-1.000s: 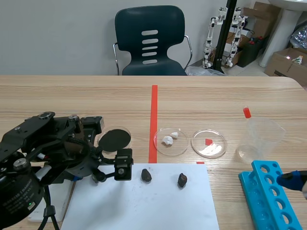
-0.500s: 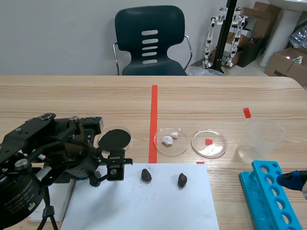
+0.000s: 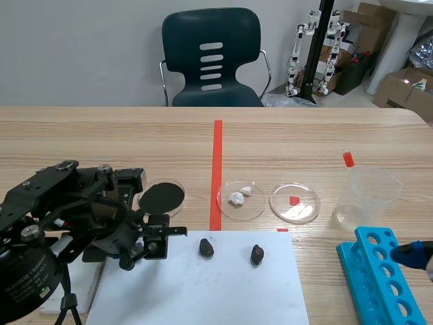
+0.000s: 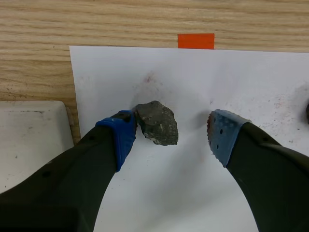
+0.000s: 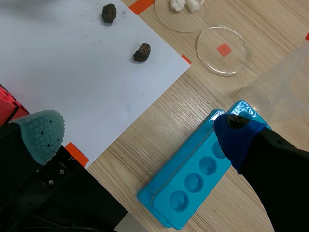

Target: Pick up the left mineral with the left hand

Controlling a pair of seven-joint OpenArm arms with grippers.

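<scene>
With fingers spread, the left gripper (image 4: pixel 170 131) is lined up on the dark grey, jagged left mineral (image 4: pixel 157 123) lying on a white paper sheet (image 4: pixel 193 203); next it likely needs to advance and close.

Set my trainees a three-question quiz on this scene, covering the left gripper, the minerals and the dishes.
1. True or false: the left gripper is shut on the left mineral.
2. The left mineral lies on: A) bare wood, B) the white paper, C) a blue rack.
3. Fill in: one clear petri dish holds ___ lumps.
Key: 1 false: the gripper is open, with the mineral between its fingers. 2 B. 3 white.
</scene>
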